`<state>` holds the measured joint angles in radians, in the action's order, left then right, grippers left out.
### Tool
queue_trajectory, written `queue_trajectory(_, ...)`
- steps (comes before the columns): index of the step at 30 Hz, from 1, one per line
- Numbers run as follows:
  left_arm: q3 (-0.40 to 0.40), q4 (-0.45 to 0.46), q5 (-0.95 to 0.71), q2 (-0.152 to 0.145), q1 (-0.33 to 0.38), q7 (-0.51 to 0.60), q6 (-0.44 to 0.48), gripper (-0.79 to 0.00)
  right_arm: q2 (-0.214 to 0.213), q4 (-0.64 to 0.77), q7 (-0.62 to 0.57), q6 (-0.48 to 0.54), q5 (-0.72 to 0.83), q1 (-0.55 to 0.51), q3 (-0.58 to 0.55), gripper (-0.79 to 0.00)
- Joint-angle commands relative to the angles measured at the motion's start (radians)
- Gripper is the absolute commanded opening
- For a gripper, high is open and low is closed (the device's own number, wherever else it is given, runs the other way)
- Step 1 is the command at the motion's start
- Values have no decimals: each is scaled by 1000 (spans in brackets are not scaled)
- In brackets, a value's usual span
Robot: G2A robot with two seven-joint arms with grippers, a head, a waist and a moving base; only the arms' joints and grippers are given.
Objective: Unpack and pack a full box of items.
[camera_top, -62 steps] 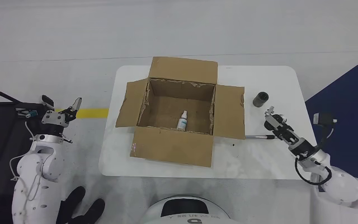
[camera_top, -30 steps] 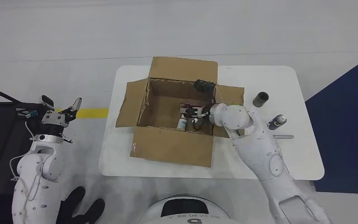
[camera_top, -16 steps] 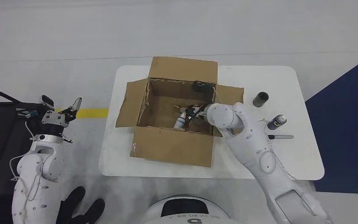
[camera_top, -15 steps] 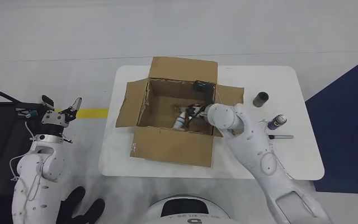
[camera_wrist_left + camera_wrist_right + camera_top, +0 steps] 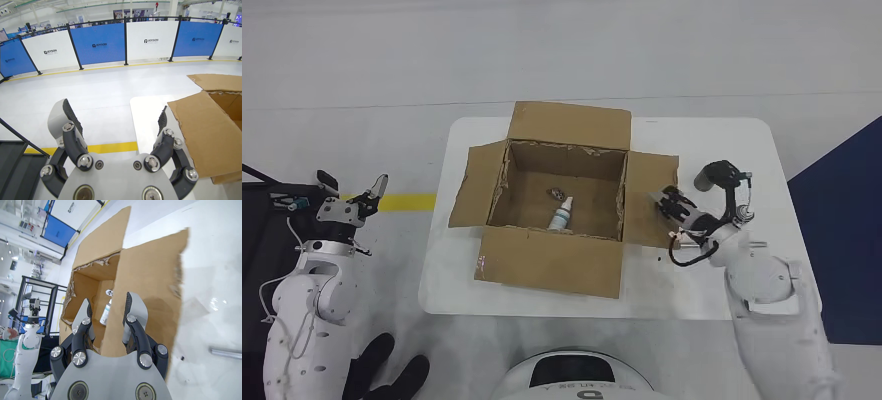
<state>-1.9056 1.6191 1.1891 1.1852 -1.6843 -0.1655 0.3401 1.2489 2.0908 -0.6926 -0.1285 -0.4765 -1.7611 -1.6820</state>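
An open cardboard box (image 5: pixel 542 265) stands in the middle of the white table (image 5: pixel 722 290), all flaps folded out. Inside it a small white bottle (image 5: pixel 560 212) lies on the floor, with a tiny pale piece (image 5: pixel 554 192) beside it. My right gripper (image 5: pixel 670 205) hangs open and empty over the box's right flap (image 5: pixel 652 190). In the right wrist view its fingers (image 5: pixel 130 303) straddle that flap's inner edge, with the bottle (image 5: pixel 105 313) beyond. My left gripper (image 5: pixel 370 190) (image 5: pixel 115 113) stands open and empty off the table's left side.
A dark cylinder (image 5: pixel 703 180) stands on the table just behind the right arm. A thin metal rod (image 5: pixel 225 352) lies on the table near the right flap. A black rack (image 5: pixel 262 200) is on the floor at the far left, by a yellow floor line (image 5: pixel 407 202).
The right arm has come out of the box and swung right, over the right flap. The bottle now lies slanted on the box floor. The left arm has kept still.
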Motion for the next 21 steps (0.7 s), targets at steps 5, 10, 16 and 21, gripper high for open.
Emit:
queue_trajectory(5,0,0,0,0,0,0,0,0,1,43,87,-17,64,-183,-158,-489)
queue_trajectory(10,0,0,0,0,0,0,0,0,3,48,141,-76,43,-227,-196,-474)
queue_trajectory(16,0,0,0,0,0,0,0,0,5,38,272,-104,-65,-246,-212,-400)
queue_trajectory(21,0,0,0,0,0,0,0,0,6,-11,384,-196,-310,-210,-143,-62)
